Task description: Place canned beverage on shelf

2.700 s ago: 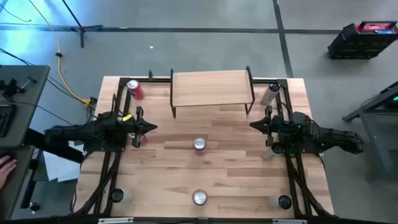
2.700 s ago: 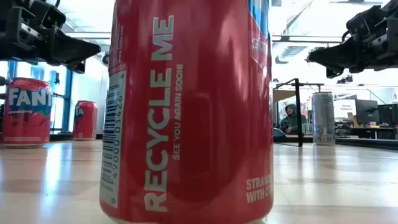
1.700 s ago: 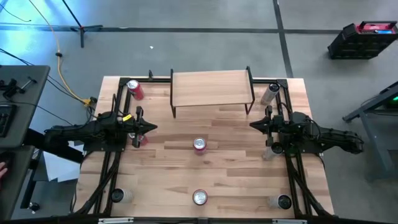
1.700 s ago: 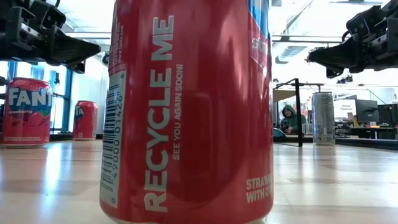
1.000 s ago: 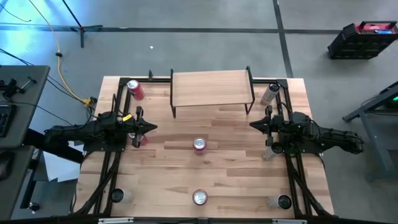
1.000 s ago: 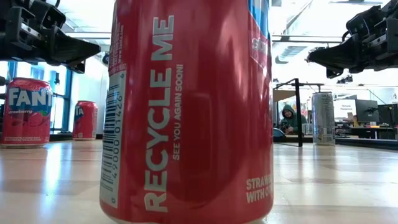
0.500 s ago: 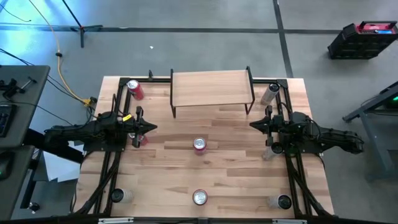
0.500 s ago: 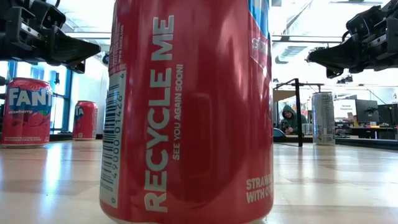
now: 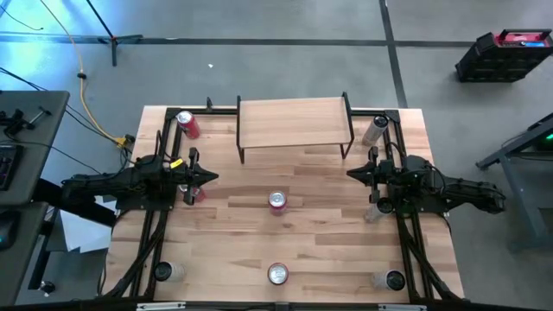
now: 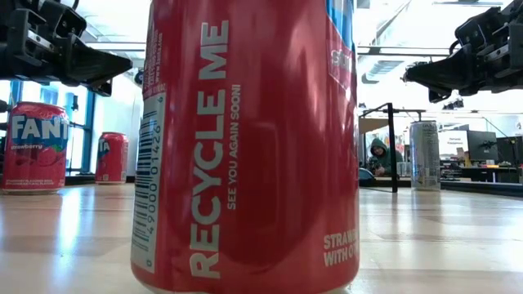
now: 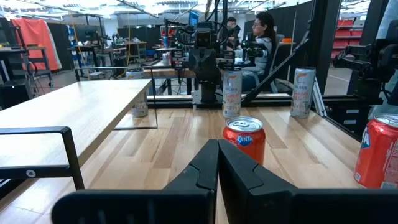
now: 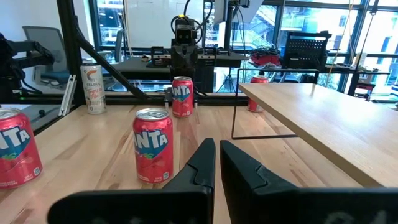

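The shelf [image 9: 294, 123], a light wooden plank on thin black legs, stands at the table's far middle with nothing on top; it also shows in the left wrist view [image 11: 68, 112] and the right wrist view [image 12: 323, 124]. A red Fanta can [image 9: 276, 201] stands upright at the table's centre, between the two arms; it also shows in both wrist views [image 11: 244, 138] [image 12: 153, 152]. My left gripper [image 9: 207, 176] hovers shut and empty at the table's left, pointing toward the centre. My right gripper [image 9: 352, 173] hovers shut and empty at the right, facing it.
More upright cans stand around: a red one at the far left [image 9: 187, 123], a silver one at the far right [image 9: 375, 130], a red one at the near middle [image 9: 276, 275] filling the low view [image 10: 245, 139], one under each arm, one at each near corner. People sit beyond the table.
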{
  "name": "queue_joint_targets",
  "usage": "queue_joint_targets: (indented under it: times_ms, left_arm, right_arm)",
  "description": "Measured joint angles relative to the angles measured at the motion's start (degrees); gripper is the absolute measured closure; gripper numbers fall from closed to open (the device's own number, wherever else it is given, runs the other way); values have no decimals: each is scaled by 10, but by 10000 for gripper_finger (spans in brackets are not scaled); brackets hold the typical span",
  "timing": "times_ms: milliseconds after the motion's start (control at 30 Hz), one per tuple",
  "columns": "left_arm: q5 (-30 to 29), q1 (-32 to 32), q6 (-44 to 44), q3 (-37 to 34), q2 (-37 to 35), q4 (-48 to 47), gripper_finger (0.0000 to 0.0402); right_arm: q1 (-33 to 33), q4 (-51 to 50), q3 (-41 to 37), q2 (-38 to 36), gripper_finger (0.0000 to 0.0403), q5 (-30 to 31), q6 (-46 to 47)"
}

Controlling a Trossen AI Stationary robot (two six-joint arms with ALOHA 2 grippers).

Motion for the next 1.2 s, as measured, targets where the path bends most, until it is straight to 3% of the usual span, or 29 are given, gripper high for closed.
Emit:
queue_joint_targets:
  times_ms: [800, 1000, 1200]
  left_arm:
    - [0, 0, 0, 0, 0, 0, 398]
    - [0, 0, 0, 0, 0, 0, 398]
    - [0, 0, 0, 0, 0, 0, 398]
  right_arm:
    - [0, 0, 0, 0, 394, 1, -4]
    - [-1, -2, 0, 0, 394, 35, -232]
    - [-1, -1, 0, 0, 394, 36, -267]
